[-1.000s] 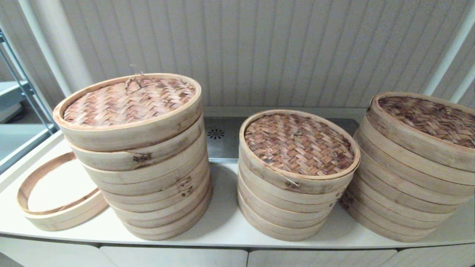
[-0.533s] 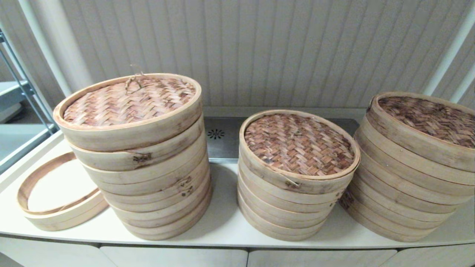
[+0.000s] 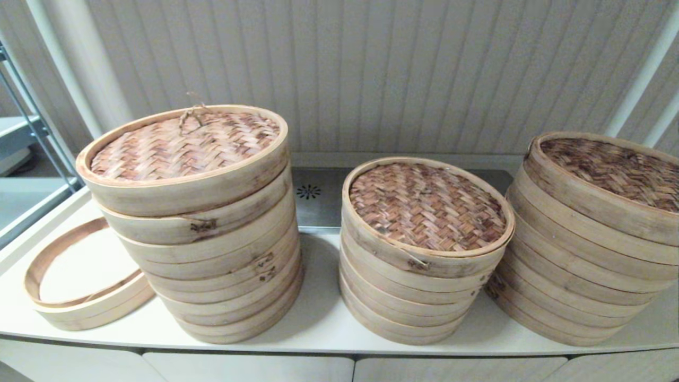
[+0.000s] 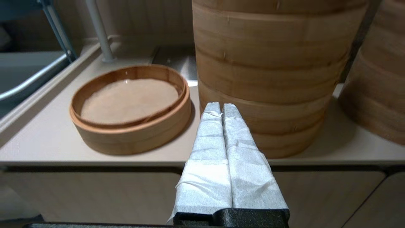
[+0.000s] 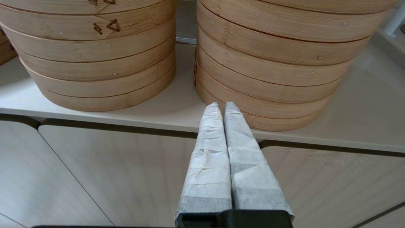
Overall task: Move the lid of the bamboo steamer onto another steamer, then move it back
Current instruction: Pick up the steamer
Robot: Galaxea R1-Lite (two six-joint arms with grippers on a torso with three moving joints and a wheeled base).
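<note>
Bamboo steamer lid point(image 3: 183, 146), woven with a small loop handle, caps the tall stack point(image 3: 212, 254) toward the tabletop's point(image 3: 318, 318) left end, probably the piece to move. Left end effector point(image 4: 221, 109) moves and right end effector point(image 5: 221, 107) waits before the front edge, fingers pressed together, empty.

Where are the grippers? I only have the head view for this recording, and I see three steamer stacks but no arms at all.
Observer: The left gripper moves, shut, in front of the counter edge, facing the tall left stack.
Operator: And the right one?
Observer: The right gripper is shut too, low before the counter, pointing at the lower left part of the right stack.
Operator: Holding anything?
Observer: No, both sets of white-wrapped fingers close on nothing.
</note>
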